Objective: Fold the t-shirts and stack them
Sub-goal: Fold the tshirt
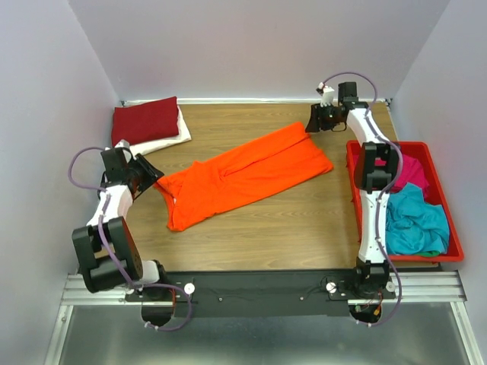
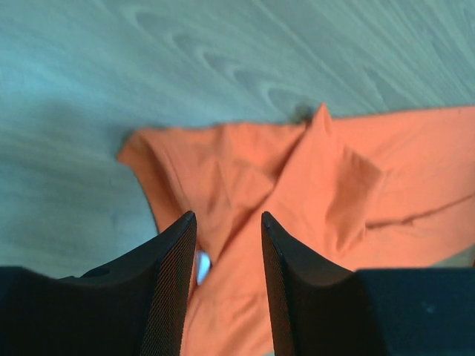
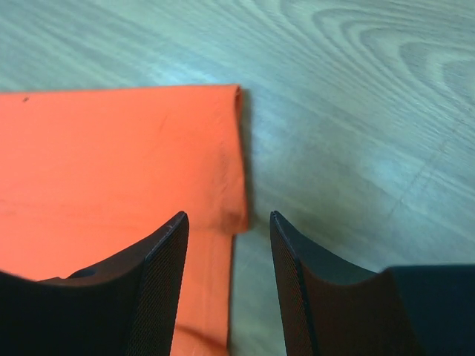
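The table (image 1: 304, 228) is of wood grain and is enclosed by pale walls (image 1: 251, 46) on three sides; a metal rail (image 1: 259, 285) runs along the near edge. A red tray (image 1: 417, 144) is set at the right edge, holding the crumpled pink shirt (image 1: 415, 171) and teal shirt (image 1: 415, 220). The red shirt (image 1: 146, 119) is stacked folded on the white shirt (image 1: 171, 139) in the far left corner. The orange shirt (image 1: 243, 175) is laid diagonally across the middle as a long folded strip, wrinkled at its left end. The left gripper (image 1: 156, 182) is positioned at that end, the right gripper (image 1: 313, 119) at the far right corner. Both are released, nothing grasped.

Robot lab test cell, plain grey walls (image 1: 46, 76), wooden table (image 1: 266, 236), aluminium mounting rail (image 1: 449, 287)
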Robot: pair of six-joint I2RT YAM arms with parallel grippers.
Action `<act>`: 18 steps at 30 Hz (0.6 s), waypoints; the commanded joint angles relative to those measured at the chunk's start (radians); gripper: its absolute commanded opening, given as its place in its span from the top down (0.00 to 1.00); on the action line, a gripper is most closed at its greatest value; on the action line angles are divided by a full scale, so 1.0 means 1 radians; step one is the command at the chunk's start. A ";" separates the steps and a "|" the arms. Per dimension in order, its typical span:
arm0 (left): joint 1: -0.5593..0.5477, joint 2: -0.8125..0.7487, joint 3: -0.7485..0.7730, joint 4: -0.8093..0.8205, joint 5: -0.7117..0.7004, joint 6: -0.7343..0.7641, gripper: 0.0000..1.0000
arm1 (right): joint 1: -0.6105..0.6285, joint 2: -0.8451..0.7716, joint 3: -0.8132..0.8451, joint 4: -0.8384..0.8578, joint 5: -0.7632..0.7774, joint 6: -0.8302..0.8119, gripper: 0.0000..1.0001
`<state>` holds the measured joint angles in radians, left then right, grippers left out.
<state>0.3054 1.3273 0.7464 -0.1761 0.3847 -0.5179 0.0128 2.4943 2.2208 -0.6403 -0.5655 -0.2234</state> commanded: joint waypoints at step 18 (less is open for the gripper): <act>0.000 0.297 0.091 0.109 -0.116 -0.025 0.52 | 0.012 0.147 0.091 0.004 -0.047 0.131 0.44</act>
<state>0.3054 1.5700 0.8032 -0.0940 0.3012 -0.5365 0.0139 2.6026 2.3215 -0.6399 -0.5831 -0.1158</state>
